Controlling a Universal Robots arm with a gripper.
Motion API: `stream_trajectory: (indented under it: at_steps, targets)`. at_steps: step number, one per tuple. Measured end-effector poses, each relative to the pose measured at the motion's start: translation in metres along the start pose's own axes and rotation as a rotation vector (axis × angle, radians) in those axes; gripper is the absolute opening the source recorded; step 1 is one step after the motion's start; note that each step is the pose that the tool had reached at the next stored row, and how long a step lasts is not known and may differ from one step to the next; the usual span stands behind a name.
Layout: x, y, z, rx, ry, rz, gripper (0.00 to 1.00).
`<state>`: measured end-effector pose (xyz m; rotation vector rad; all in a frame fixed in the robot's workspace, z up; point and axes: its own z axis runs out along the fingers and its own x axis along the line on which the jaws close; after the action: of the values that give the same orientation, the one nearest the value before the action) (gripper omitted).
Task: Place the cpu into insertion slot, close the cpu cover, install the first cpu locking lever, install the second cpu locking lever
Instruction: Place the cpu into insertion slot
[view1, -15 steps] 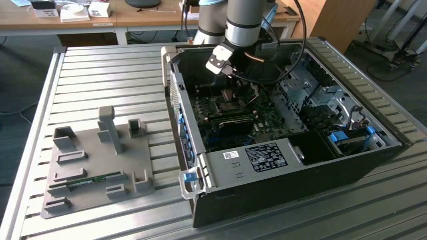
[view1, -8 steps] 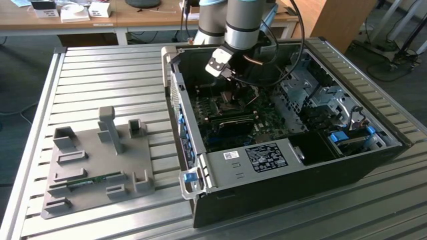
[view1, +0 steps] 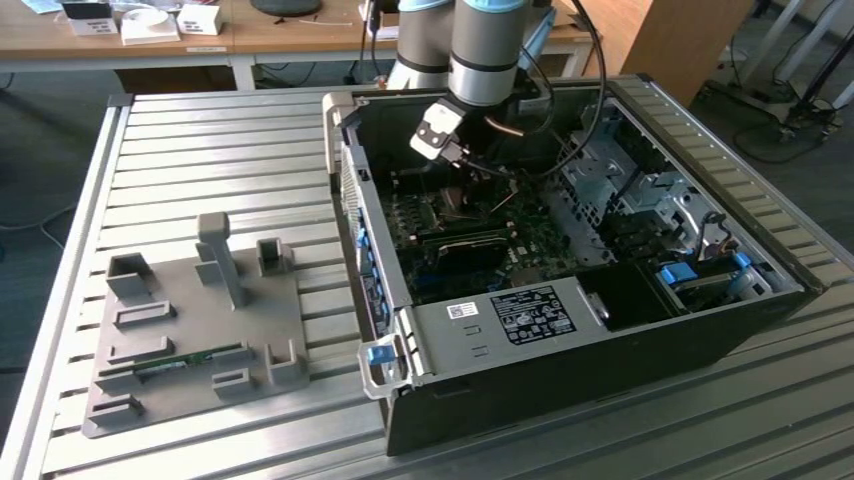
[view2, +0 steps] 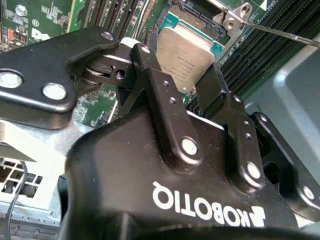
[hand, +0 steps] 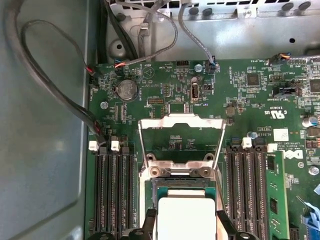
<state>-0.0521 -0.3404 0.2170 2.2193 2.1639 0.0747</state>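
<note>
Second wrist view: pincer (view2: 178, 64) astride cpu (view2: 189, 47)

The grey arm (view1: 487, 50) stands nearly upright, right above the black end effector (view2: 181, 67). The end effector points down. Its two fingers (view2: 161, 95) straddle the cpu (view2: 185, 47), one on each side.

Soft, even light throughout, with pale glare on the cpu (hand: 182, 217).
</note>
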Motion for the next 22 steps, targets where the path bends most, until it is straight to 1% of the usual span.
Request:
stream_trajectory:
  at_steps: [3, 8, 13, 17, 22]
  targets:
    - [0.0000, -0.0001, 0.0025, 0.0003, 0.0000, 0.000, 0.54]
    - [-0.0001, -0.0003, 0.0043, 0.0004, 0.0002, -0.007, 0.54]
    - [-0.0001, -0.0003, 0.0053, 0.0006, 0.0018, -0.034, 0.54]
    - [-0.0001, -0.0004, 0.0061, 0.0007, 0.0040, -0.067, 0.54]
    - [0.0011, -0.0009, 0.0073, 0.0006, 0.0044, -0.071, 0.54]
